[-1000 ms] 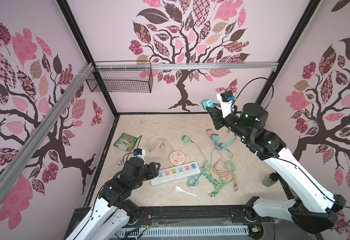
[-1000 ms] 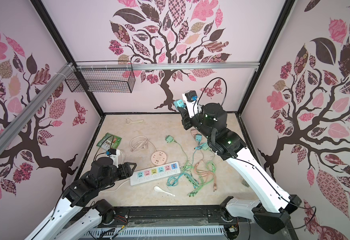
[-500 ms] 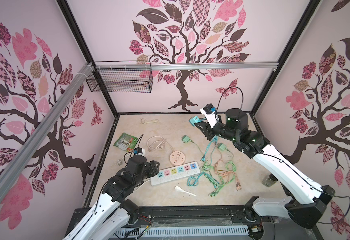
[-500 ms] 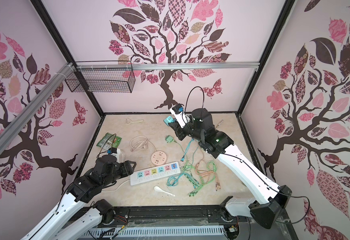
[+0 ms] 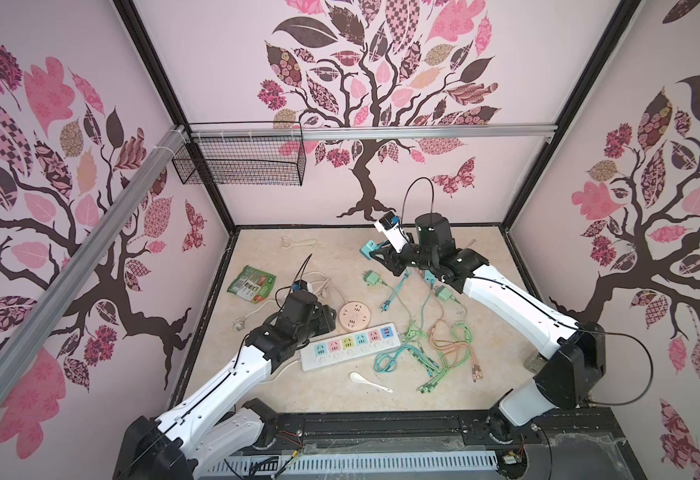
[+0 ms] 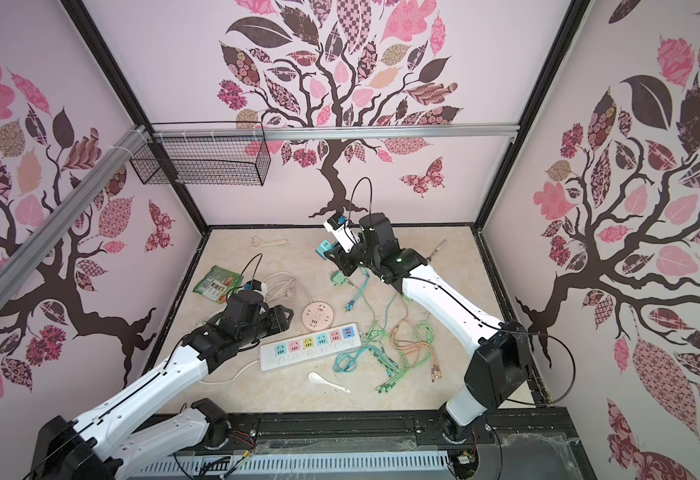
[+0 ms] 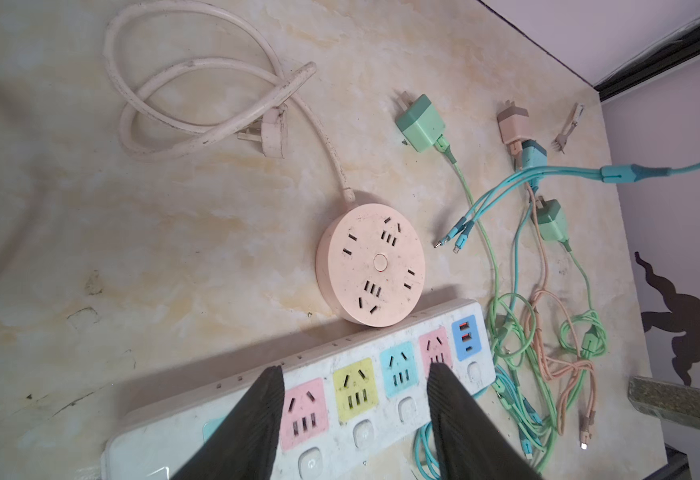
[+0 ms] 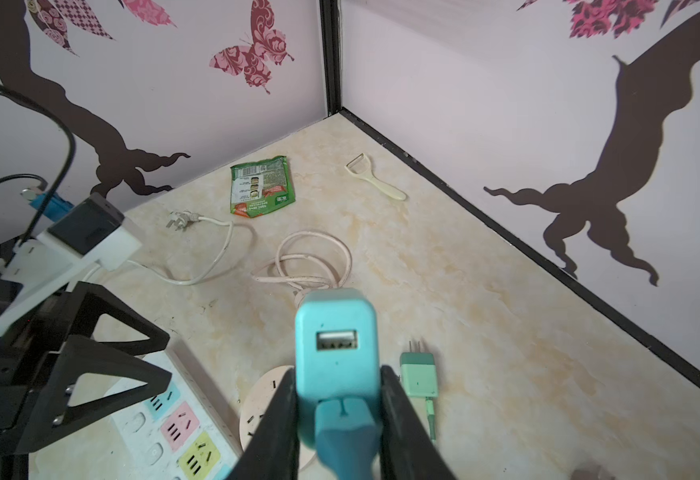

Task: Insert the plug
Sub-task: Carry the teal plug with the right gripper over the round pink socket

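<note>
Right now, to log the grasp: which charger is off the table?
The teal charger, clamped in the right pincer and held in the air. The others, like the green charger, lie on the table.

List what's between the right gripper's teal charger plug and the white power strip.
In both top views: a mint-green charger adapter near the teal charger plug, then a round pink socket hub by the white power strip.

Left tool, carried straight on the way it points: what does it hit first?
The left tool would probably meet the white power strip first, near its yellow and teal sockets; depth is unclear.
</note>
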You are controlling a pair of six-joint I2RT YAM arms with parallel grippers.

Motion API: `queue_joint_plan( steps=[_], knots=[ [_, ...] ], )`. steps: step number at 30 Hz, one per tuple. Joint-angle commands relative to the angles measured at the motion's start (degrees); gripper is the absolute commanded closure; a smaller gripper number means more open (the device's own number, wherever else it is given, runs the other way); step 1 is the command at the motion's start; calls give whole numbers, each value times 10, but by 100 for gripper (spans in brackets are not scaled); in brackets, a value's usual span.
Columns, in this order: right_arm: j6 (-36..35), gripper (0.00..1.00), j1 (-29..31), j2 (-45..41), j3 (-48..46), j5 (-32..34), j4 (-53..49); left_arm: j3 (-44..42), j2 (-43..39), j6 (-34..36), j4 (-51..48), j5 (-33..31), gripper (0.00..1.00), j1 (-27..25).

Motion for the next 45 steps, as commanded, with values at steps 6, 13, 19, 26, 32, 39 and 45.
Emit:
queue_joint_plan(
  steps=[6,13,19,26,32,39,45],
  knots=[
    [19,89,1,38,-29,-30,33,19,86,4,76,44,47,23],
    [34,90,2,67,-55,-47,37,20,135,3,111,73,51,39],
    [40,90,8,96,-58,-47,33,27,174,3,132,84,59,43],
    [29,91,29,128,-49,-23,10,24,214,-5,153,96,66,48],
    [17,92,36,144,-56,-5,-7,21,238,-8,167,105,70,52],
    [4,93,51,158,-62,17,-22,21,259,-8,182,119,72,56],
    [-4,93,55,166,-67,29,-30,27,280,-7,190,131,75,60]
  ],
)
